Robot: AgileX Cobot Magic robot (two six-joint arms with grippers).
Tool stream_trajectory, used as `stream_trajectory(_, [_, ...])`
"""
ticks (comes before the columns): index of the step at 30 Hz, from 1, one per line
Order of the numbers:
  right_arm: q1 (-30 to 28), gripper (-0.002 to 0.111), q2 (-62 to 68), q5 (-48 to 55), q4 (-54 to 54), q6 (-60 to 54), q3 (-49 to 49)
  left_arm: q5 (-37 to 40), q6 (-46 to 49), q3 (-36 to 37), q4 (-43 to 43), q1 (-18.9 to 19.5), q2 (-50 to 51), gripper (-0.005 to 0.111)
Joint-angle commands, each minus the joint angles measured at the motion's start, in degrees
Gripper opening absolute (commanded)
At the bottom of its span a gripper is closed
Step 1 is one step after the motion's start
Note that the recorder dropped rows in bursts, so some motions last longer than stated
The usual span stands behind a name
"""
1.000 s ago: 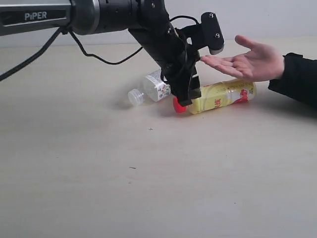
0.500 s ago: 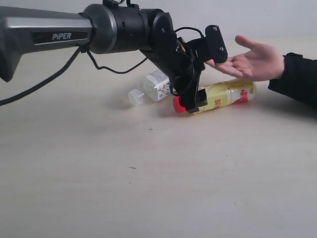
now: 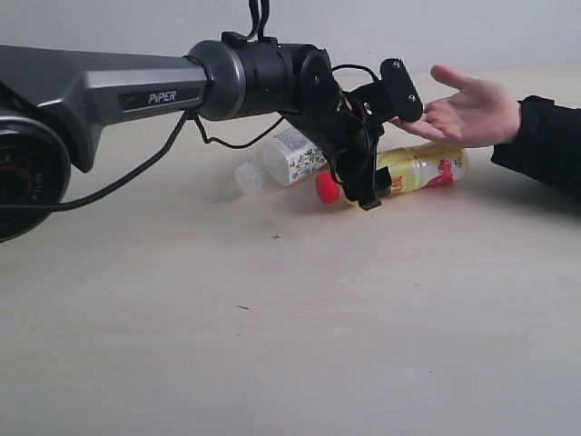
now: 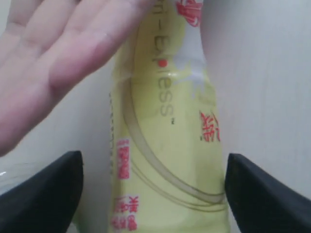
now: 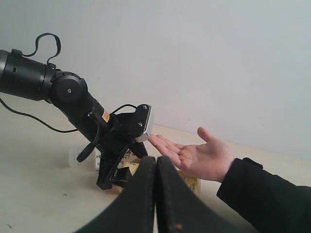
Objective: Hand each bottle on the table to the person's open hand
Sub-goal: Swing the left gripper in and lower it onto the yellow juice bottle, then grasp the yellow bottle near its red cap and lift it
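Pale table (image 3: pixel 272 354) up front, we see the left gripper (image 4: pixel 151 194) spread wide astride the yellow bottle (image 3: pixel 422 170) lying on its side, so we judge grasping underway, next needing a squeeze and lift to the person's open hand (image 3: pixel 467 113) just beyond.

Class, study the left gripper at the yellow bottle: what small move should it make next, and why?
Probably close the fingers of the left gripper on the yellow bottle. The left wrist view shows the bottle lying between both open fingers, so it looks straddled but not yet clamped, and the person's open hand waits close by.
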Motion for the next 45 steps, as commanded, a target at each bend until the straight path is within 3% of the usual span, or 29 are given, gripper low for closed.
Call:
stream_trajectory(1, [-0.18,0.0,-0.16,-0.38,-0.16,-0.02,0.2,-0.06,-1.05,-0.71,-0.32,-0.13,1.1,0.077])
stream_trajectory(23, [-0.18,0.0,-0.16,-0.38,-0.16,0.0,0.2,2.62,-1.32,-0.71,-2.86,-0.34,2.99,0.075])
stream_trajectory(25, [-0.18,0.0,-0.16,-0.38,-0.16,0.0,0.2,2.32,-1.32,-0.71,-2.86,-0.34,2.99,0.07])
stream_trajectory(27, [-0.18,0.0,-0.16,-0.38,-0.16,0.0,0.2,2.21,-1.32,-0.71,-2.86,-0.34,2.85,0.056])
stream_trajectory(33, [-0.18,0.0,-0.16,-0.38,-0.16,0.0,0.2,2.66,-1.32,-0.71,-3.43,-0.34,1.18,0.003])
stream_trajectory(37, [-0.18,0.0,-0.16,-0.38,-0.16,0.0,0.2,6.47,-1.05,-0.71,-3.31,-0.45,-1.11,0.0])
stream_trajectory(45, [-0.18,0.0,-0.16,-0.38,-0.16,0.0,0.2,25.17,0.84,-0.71,0.71,-0.45,-7.78,0.0])
